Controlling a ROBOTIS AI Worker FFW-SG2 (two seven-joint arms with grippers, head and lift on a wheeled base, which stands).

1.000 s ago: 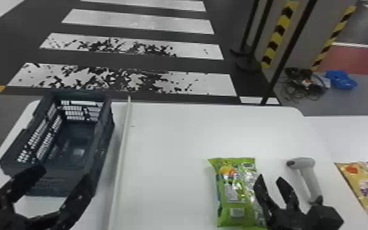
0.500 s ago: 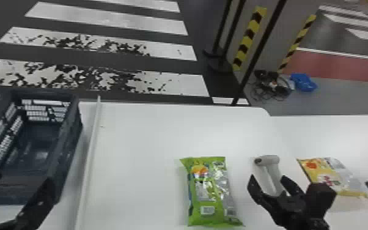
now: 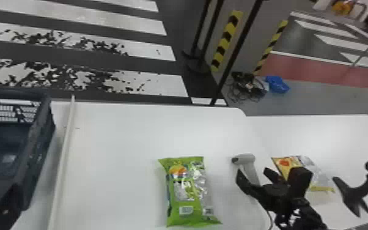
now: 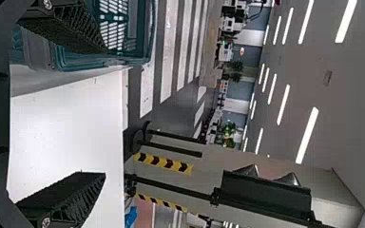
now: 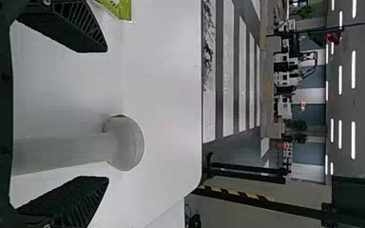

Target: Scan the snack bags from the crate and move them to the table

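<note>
At the left of the head view, the crate (image 3: 41,146) is seen on the white table (image 3: 116,137), with the left gripper (image 3: 7,202) held at its near side. One dark finger is shown there; in the left wrist view both fingers of the left gripper (image 4: 105,112) are seen spread wide, the claw open, with a stretch of table between them. Behind one finger, the slotted crate wall is shown again, and strip lights (image 4: 307,135) are seen on the ceiling.

Next to the right of the crate, a pale strip (image 3: 62,165) is laid along the table. The green snack bag (image 3: 189,186) is found flat between that strip and the grey scanner (image 3: 244,159), a white label facing up. Only a corner of this bag is caught in the right wrist view, near one finger.

The right gripper (image 3: 252,172) is held over the scanner's handle. By the right wrist view it is also open: its fingers are well apart, and the scanner is framed between them, ungripped. Farther right, the yellow snack bag (image 3: 289,165) is seen on the table, partly hidden by the right gripper, and beside it a black forked object (image 3: 356,192).
</note>
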